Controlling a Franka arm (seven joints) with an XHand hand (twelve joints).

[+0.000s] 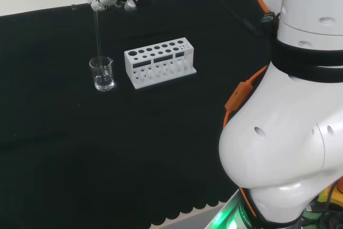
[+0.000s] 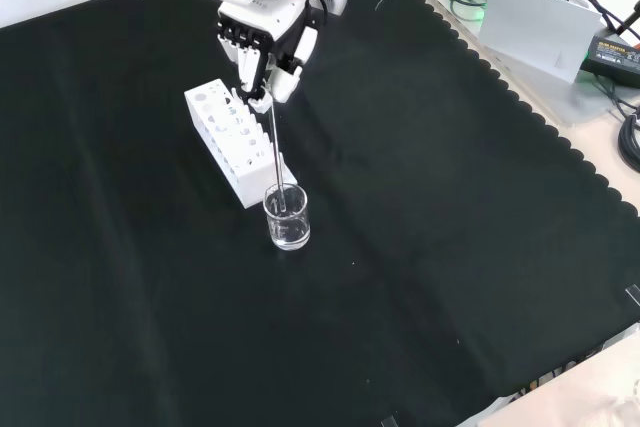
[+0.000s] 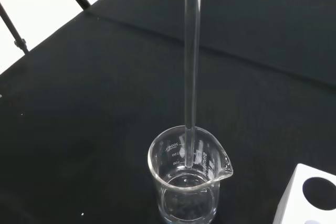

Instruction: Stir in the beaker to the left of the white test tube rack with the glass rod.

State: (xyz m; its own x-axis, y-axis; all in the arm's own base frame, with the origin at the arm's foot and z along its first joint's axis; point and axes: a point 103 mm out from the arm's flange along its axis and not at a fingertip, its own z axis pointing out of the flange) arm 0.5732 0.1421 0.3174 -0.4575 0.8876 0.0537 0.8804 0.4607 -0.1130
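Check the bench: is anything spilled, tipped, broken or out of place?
Nothing stands out. The beaker stands upright beside the white rack, the hand holds the glass rod down into it, and the cloth looks dry.

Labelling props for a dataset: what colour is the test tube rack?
White test tube rack, with dark holes; clearest in the head view.

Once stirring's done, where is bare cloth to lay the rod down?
Front view: wide bare cloth right of and below the beaker. Crowded spot: the beaker stands just off the white test tube rack end, with the hand holding the glass rod above them.
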